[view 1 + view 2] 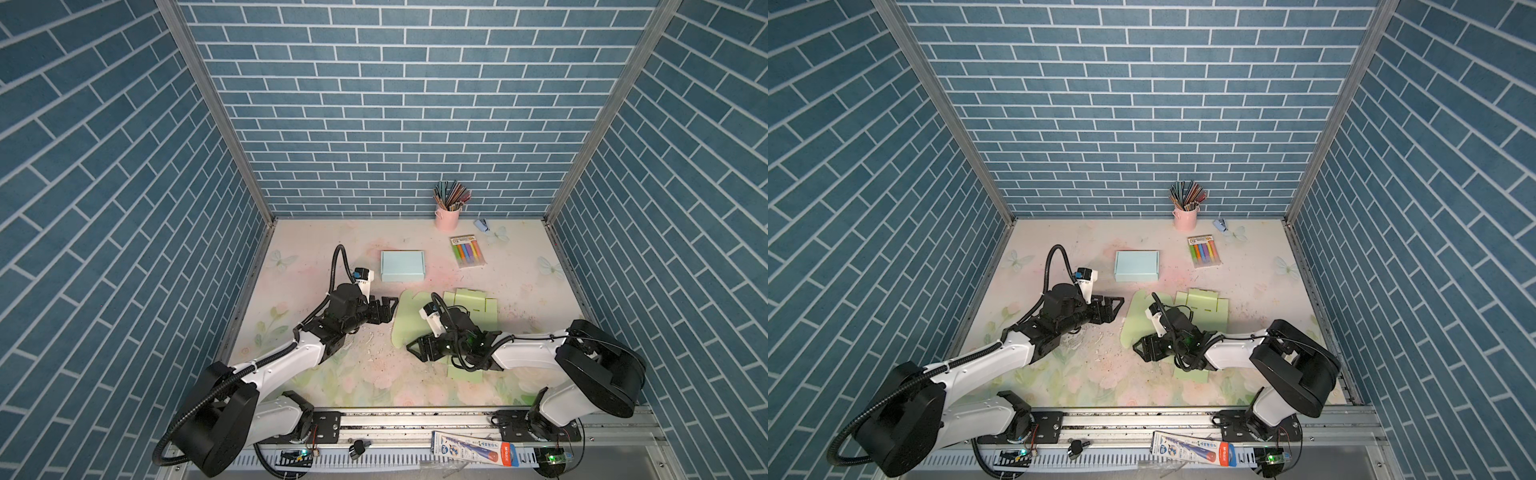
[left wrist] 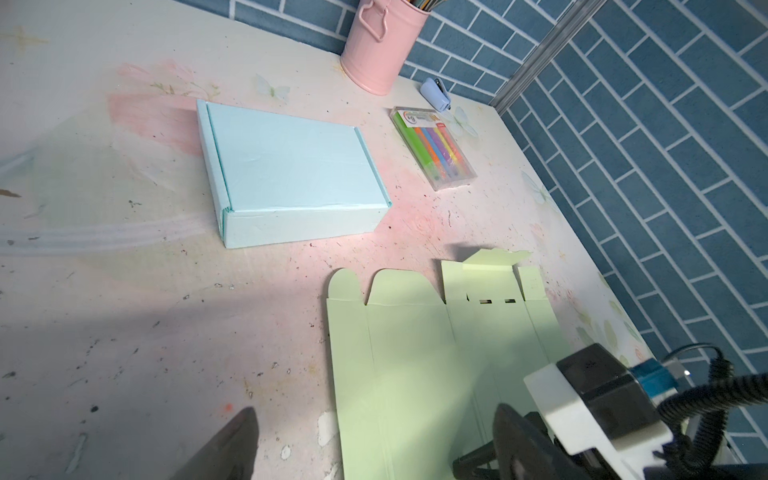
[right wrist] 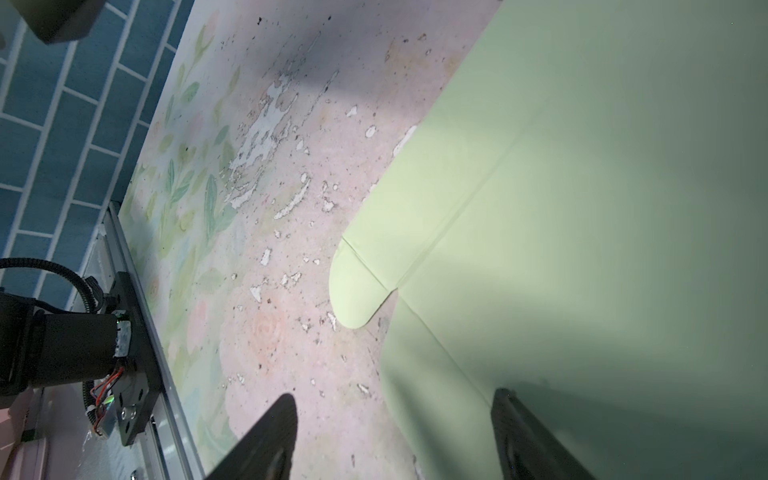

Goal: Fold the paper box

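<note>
**Paper box** point(image 1: 409, 322): one unfolded green sheet, flat on the table point(image 1: 536, 307) near its middle. The right arm point(image 1: 528, 353) hides part of it in both top views.

**Left jaws:** released, spread wide and empty. They are raised above the table, just beside the sheet's left edge and point at it. They touch nothing.

**Right jaws:** apart, grasping nothing, at the sheet's near left corner. The right wrist view shows one finger point(image 3: 528, 440) over the sheet point(image 3: 582, 166) and the other finger point(image 3: 266, 440) over bare table. The sheet's edge lies between them. Whether either finger touches cannot be told.

**Count on the table:**
- one green sheet
- one folded blue box point(image 1: 402, 266), beyond the sheet and apart from it
- one pink cup point(image 1: 447, 218) of pencils, at the back wall
- one marker pack point(image 1: 467, 251)
- one small blue item point(image 1: 483, 225) near the cup

**Arms:** two.
</note>
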